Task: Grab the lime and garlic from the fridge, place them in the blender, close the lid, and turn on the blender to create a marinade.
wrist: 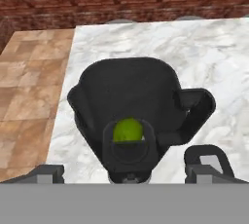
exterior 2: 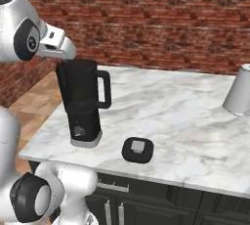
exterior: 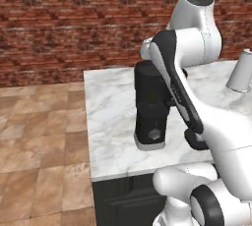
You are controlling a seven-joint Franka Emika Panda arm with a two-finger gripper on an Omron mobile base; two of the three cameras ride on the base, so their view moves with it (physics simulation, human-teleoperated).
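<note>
- In the left base view, terracotta floor tiles [exterior: 39, 146] are lying on the left, beside a white marble counter [exterior: 110, 117] over dark cabinet fronts.
- The black blender with its dark jug and grey base rim [exterior: 152, 107] is standing upright near the counter's left front edge, its grey hexagonal knob facing forward; the white arm is crossing in front of its right side.
- A pale grey tapered roll [exterior: 242, 72] is standing at the far right of the counter, well apart from the blender.
- In the right base view, the same blender [exterior 2: 82, 102] is sitting at the left, its looped handle pointing right, with the arm's wrist hanging just above the open jug.
- The flat black rounded-square lid with a light grey cap [exterior 2: 137, 150] is lying flat on the marble just right of the blender's base, near the front edge, apart from the jug.
- In the hand view, the camera is looking straight down into the open jug [wrist: 129, 99], where the small yellow-green lime [wrist: 128, 130] is resting inside at the bottom.
- The gripper [wrist: 129, 172] is hovering above the jug with its dark finger tips [wrist: 46, 172] standing wide apart, gripping nothing.
</note>
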